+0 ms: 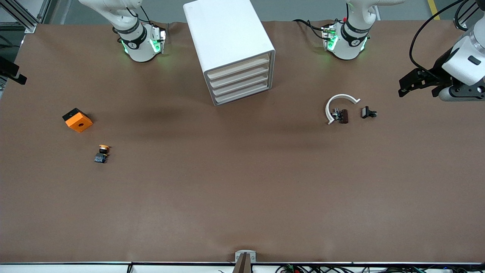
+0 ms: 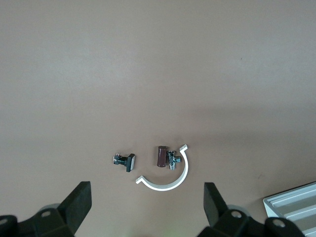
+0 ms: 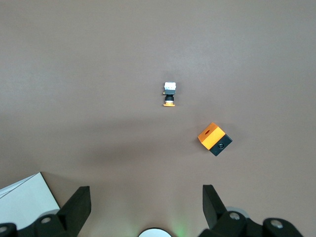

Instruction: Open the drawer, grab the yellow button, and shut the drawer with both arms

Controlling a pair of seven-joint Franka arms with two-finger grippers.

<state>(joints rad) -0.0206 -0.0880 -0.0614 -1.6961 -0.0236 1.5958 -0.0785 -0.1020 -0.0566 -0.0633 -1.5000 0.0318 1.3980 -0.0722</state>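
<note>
My left gripper (image 2: pixel 147 207) is spread wide, empty, above the table's left-arm end. My right gripper (image 3: pixel 146 210) is equally wide and empty; it is cut off in the front view. The drawer (image 1: pixel 238 67), topmost in the cabinet (image 1: pixel 227 38), is shut. The button (image 1: pixel 102 153) lies well toward the right arm's end from the cabinet, just nearer the camera than the orange block (image 1: pixel 78 120).

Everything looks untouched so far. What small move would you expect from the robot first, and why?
Probably the left claw, open and up over the left arm's end of the table, should swing toward the top cream-fronted drawer of the white boxy cabinet. All four drawers look shut. The tiny orange-capped button lies on the brown table, and the right claw waits open above it.
</note>
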